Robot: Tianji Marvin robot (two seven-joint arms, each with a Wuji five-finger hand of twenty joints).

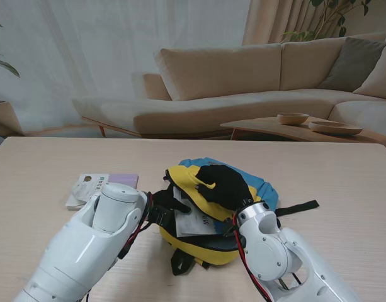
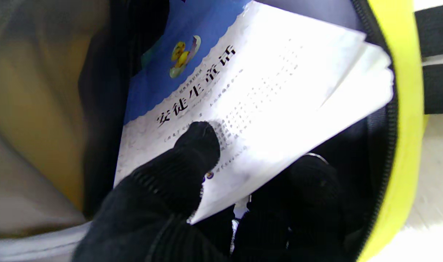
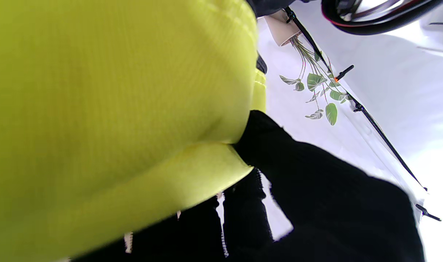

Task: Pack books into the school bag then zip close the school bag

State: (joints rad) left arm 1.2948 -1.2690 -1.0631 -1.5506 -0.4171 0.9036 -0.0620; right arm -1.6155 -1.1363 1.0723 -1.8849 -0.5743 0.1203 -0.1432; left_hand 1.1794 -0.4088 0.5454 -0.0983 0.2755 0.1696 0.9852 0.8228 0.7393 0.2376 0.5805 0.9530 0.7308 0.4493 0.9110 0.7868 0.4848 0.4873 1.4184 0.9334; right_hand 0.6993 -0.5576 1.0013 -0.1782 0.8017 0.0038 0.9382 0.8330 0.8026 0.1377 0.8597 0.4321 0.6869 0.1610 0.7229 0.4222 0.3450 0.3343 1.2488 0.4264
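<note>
A yellow and blue school bag lies open at the middle of the table. My right hand in its black glove is shut on the bag's yellow flap and holds it raised. My left hand is shut on a white and blue book, thumb on its cover, fingers under it. The book sits partly inside the bag's mouth, beside the zip edge. One more book, white and purple, lies on the table to the left of the bag.
The bag's black straps trail to the right and toward me. Beyond the table's far edge stand a beige sofa and a low table with bowls.
</note>
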